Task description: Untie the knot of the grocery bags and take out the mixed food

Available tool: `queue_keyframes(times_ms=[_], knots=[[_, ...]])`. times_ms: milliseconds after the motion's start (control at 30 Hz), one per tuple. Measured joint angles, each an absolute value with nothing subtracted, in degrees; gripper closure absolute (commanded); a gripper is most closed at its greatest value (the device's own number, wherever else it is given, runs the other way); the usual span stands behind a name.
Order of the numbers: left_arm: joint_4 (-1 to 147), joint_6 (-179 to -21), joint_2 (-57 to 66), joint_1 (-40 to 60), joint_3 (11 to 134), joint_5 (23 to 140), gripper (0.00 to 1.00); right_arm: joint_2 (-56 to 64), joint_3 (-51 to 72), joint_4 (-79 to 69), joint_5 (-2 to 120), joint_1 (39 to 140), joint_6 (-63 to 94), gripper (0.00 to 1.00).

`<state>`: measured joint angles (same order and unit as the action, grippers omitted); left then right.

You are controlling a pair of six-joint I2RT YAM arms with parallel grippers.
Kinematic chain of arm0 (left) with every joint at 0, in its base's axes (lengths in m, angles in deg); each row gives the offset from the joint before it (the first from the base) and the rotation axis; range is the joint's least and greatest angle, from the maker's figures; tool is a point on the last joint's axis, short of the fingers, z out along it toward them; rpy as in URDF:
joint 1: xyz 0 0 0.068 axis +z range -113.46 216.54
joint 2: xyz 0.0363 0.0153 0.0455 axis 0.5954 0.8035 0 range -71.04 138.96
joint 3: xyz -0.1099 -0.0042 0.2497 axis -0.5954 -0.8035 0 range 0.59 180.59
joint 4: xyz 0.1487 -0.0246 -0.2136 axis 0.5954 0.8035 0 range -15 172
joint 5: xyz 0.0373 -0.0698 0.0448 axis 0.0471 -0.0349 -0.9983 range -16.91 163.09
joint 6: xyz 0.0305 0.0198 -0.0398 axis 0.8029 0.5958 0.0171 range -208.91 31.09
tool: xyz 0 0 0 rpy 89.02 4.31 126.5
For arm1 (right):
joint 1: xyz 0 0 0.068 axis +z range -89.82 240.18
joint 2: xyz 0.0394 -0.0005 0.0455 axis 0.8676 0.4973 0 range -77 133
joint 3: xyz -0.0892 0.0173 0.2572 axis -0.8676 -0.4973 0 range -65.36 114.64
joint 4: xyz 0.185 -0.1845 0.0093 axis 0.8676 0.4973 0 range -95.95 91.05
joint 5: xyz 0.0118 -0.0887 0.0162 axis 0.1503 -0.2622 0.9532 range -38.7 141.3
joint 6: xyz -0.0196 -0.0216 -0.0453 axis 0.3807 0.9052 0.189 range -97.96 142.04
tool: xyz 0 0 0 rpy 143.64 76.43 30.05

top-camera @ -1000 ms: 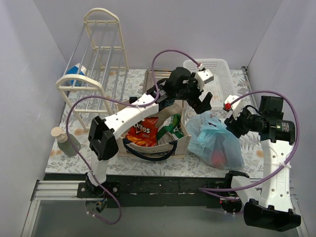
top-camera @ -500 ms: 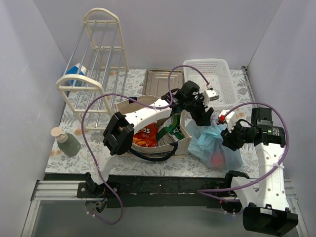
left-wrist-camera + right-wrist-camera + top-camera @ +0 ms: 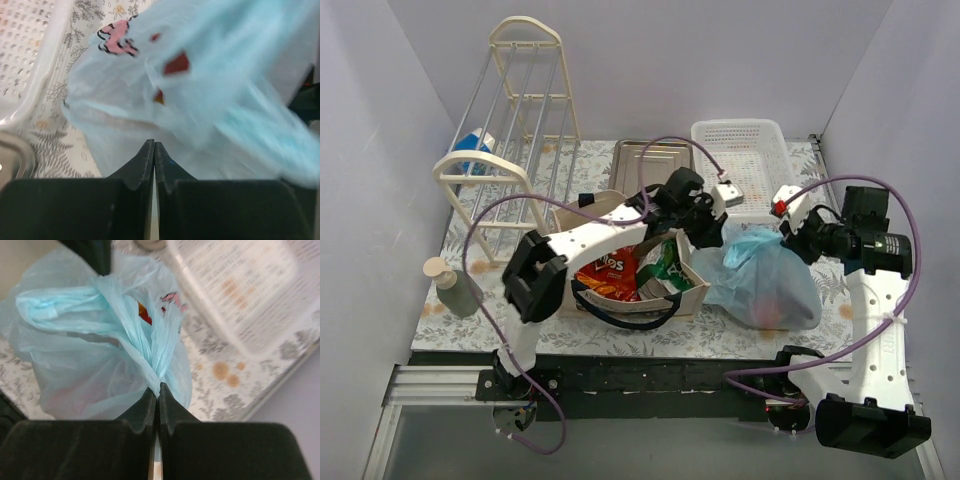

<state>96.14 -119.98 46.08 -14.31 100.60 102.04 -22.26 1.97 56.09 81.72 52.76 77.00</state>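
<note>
The light-blue bag (image 3: pixel 765 285) sits on the tabletop (image 3: pixel 450 325), just right of the beige tote (image 3: pixel 692 292). The right gripper (image 3: pixel 155 388) is clamped on a twisted strand of the bag's upper plastic. The left gripper (image 3: pixel 154 146), jaws together, sits at the bag's tote-facing side. Blur hides whether it pinches any film.

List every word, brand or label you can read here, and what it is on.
"Doritos": on the chip bag in the tote.
Snack bag: print too small to read.
Blue bag: red-and-white print, blurred, unreadable.
Carton: too small to read.
</note>
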Motion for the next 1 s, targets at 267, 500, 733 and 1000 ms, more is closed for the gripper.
queue_keyframes(times_ms=[267,500,733,1000], knots=[[87.4,-124.4,21.1,-12.0,89.5,102.1,0.48,-20.9,9.6,52.8,85.5,52.8,82.5,0.49],[84.6,-124.8,28.2,-12.5,92.2,102.2,0.32,-25.1,-3.2,59.1,78.8,52.7,88.9,0.40],[90.7,-120.8,47.3,-12.5,105.0,104.6,0.30,-30.6,-7.3,60.7,76.0,52.8,87.1,0.40],[98.7,-114.4,57.5,-13.4,111.8,109.2,0.37,-30.0,-11.4,57.9,73.3,52.7,81.3,0.50]])
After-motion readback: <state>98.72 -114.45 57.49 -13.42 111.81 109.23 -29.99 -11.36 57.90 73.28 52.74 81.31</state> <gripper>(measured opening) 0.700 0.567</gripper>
